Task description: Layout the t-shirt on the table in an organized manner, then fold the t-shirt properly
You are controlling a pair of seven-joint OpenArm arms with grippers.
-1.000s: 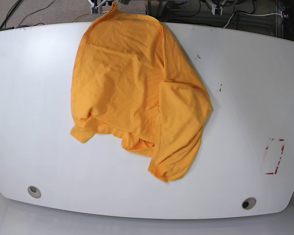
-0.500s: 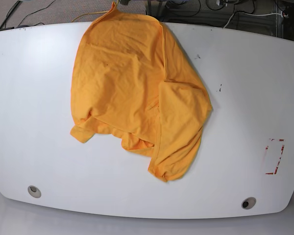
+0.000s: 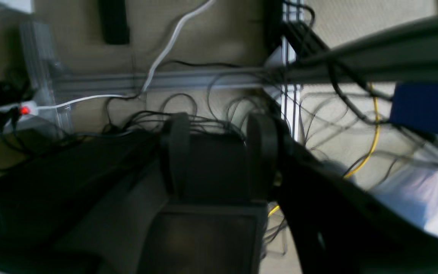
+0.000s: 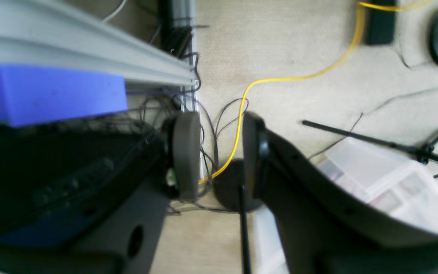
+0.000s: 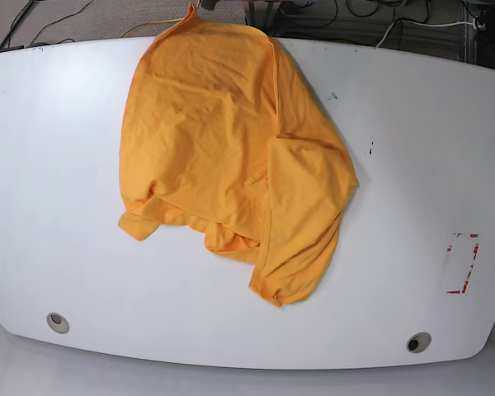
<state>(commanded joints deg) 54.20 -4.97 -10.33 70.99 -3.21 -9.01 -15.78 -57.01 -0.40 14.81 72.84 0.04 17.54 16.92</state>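
Note:
The orange-yellow t-shirt [image 5: 223, 148] lies crumpled on the white table [image 5: 412, 190], left of centre. Its top corner reaches past the far edge and its lower folds bunch up toward the front. No lettering shows. Neither gripper appears in the base view. In the left wrist view, my left gripper [image 3: 219, 156] is open over cables and the floor, holding nothing. The right wrist view shows my right gripper [image 4: 219, 152] open too, over carpet and cables, with nothing between its fingers [image 4: 184, 152].
Two round grommet holes [image 5: 58, 322] [image 5: 418, 342] sit near the table's front edge. A red outline mark [image 5: 464, 264] is at the right. A yellow cable [image 4: 280, 80] and a clear plastic bin [image 4: 375, 179] lie on the floor behind the table.
Gripper parts seen at the top edge of the base view a second ago have left that view. The t-shirt has not moved.

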